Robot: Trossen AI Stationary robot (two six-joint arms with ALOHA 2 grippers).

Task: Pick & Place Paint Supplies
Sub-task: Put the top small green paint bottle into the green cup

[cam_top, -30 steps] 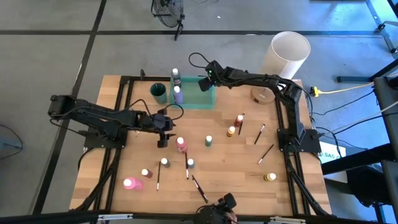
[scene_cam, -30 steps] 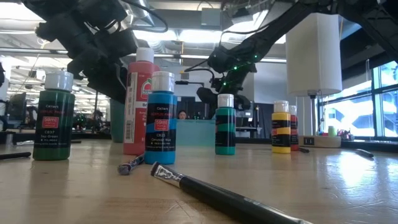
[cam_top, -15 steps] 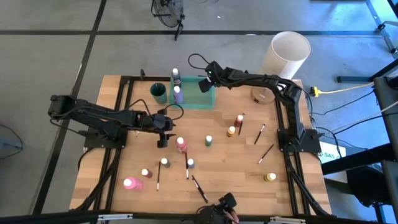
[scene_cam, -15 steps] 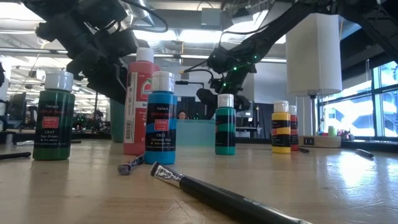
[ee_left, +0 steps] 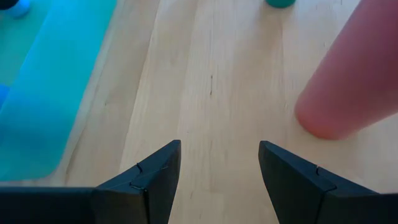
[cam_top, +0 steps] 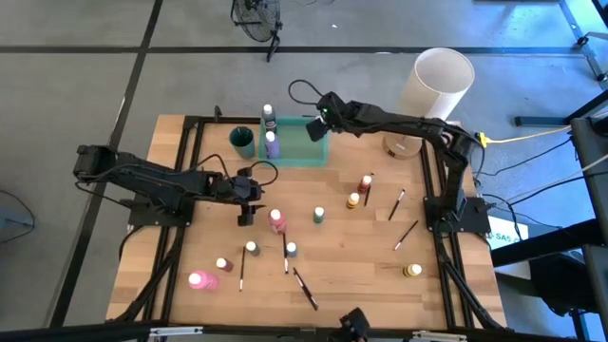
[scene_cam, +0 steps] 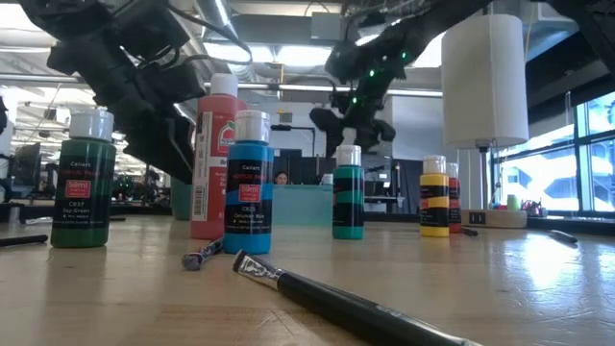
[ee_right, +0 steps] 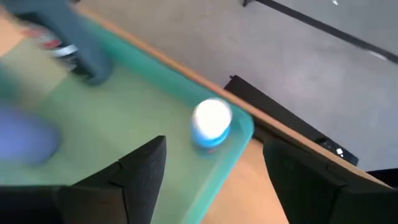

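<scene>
A translucent green tray (cam_top: 296, 150) at the table's far side holds a purple bottle (cam_top: 272, 144), a dark green bottle (cam_top: 268, 118) and a blue bottle with a white cap (ee_right: 211, 123). My right gripper (ee_right: 214, 143) hangs open and empty above the tray's right end (cam_top: 319, 129). My left gripper (ee_left: 219, 146) is open low over bare wood, just left of an upright pink bottle (cam_top: 276, 220), and touches nothing. Several more small bottles, such as a green one (cam_top: 318, 215) and a yellow one (cam_top: 353, 200), stand on the table. Dark brushes (cam_top: 304, 288) lie flat.
A big white cylinder (cam_top: 435, 87) stands at the far right corner and a teal cup (cam_top: 243, 141) left of the tray. A pink bottle (cam_top: 201, 280) stands upright near the front left. A black frame (cam_top: 190, 133) rims the table.
My right gripper has risen from the tray's right end and drawn slightly toward the table's right. The blue bottle stays standing in the tray below it. My left arm has kept about where it was beside the pink bottle.
</scene>
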